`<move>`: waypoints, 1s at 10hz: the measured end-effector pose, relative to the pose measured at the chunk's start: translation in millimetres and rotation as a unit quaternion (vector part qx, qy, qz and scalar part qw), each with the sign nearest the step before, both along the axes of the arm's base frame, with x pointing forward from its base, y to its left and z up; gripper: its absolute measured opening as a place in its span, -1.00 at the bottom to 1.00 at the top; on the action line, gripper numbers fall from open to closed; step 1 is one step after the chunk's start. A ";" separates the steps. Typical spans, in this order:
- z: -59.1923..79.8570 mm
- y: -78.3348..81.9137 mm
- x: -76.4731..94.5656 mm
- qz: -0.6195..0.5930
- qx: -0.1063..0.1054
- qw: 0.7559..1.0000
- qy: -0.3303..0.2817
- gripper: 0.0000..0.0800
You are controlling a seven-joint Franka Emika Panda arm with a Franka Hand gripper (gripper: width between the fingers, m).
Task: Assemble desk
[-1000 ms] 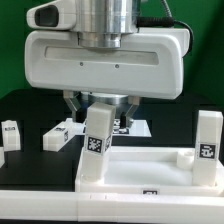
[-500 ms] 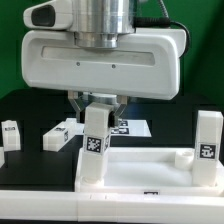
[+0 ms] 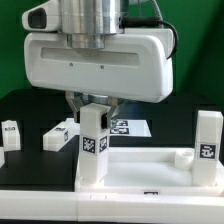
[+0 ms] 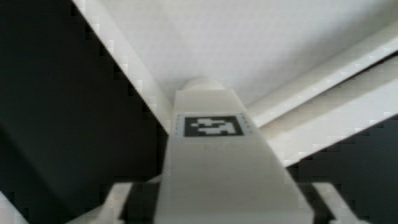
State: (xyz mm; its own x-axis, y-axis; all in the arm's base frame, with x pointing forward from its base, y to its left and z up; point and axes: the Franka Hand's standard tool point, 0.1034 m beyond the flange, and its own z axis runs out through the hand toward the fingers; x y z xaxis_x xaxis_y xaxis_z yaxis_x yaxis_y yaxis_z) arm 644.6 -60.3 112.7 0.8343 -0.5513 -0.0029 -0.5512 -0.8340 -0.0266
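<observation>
My gripper (image 3: 93,108) is shut on a white square leg (image 3: 93,140) with a black-and-white tag. It holds the leg upright at the corner of the white tray-like tabletop (image 3: 140,168) on the exterior view's left. The leg's lower end is level with the tabletop rim. A second leg (image 3: 207,145) stands upright at the tabletop's right corner. In the wrist view the held leg (image 4: 222,150) runs between my fingers (image 4: 125,200), with the tabletop rim (image 4: 338,100) beyond it.
Two loose white legs lie on the black table at the exterior view's left, one (image 3: 60,134) near the tabletop, one (image 3: 10,133) at the frame's edge. The marker board (image 3: 132,128) lies behind the gripper. A green wall stands at the back.
My gripper has shifted toward the exterior view's left with the leg. The leg was tilted and now stands upright at the tabletop corner.
</observation>
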 end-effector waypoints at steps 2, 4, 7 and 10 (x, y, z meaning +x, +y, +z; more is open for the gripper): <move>-0.6 -3.6 1.6 -0.122 0.017 0.992 -0.010 -0.26; -1.1 -5.3 2.4 -0.243 0.032 0.970 -0.009 -0.26; -1.6 -1.2 3.0 -0.388 0.045 0.921 0.002 -0.26; -2.0 0.2 3.5 -0.455 0.050 0.889 0.008 -0.26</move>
State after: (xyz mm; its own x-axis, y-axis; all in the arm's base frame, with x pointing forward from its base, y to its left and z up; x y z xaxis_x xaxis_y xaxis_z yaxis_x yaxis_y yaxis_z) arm 648.2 -60.1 110.7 0.0431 -0.9942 -0.0986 -0.9974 -0.0371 -0.0612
